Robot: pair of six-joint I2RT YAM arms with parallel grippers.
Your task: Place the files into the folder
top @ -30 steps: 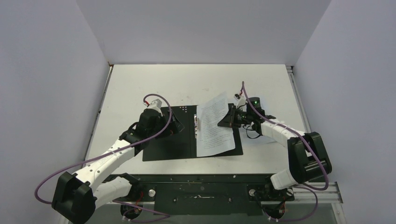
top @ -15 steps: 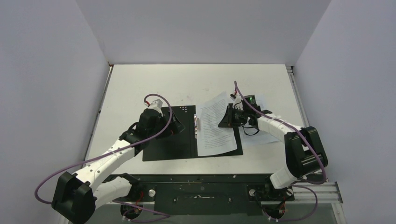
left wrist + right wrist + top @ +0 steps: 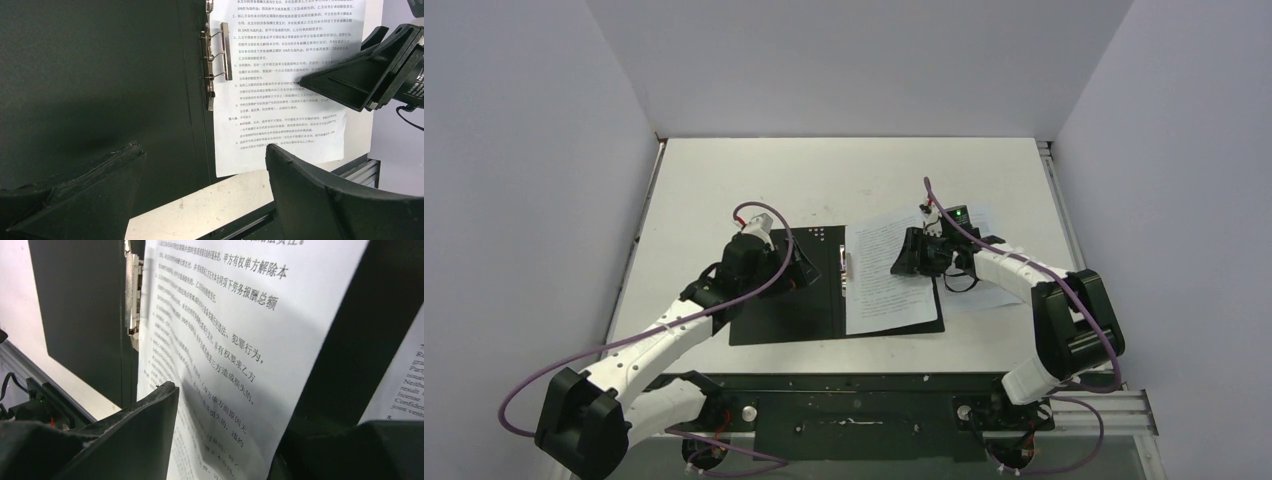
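Observation:
The folder lies open on the table, black inside up, with its metal spine clip in the middle. A printed white sheet of the files lies on the folder's right half, its left edge at the clip. My right gripper is low over the sheet's far right part, jaws apart, and the sheet runs between its fingers. My left gripper is open and empty above the folder's left half, near the spine.
More white printed sheets lie on the table just right of the folder, under the right arm; one edge shows in the right wrist view. A black rail runs along the table's near edge.
The sheet was raised and tilted at its far right side; it now lies flatter on the folder's right half. My right gripper has moved lower. The left arm has not moved.

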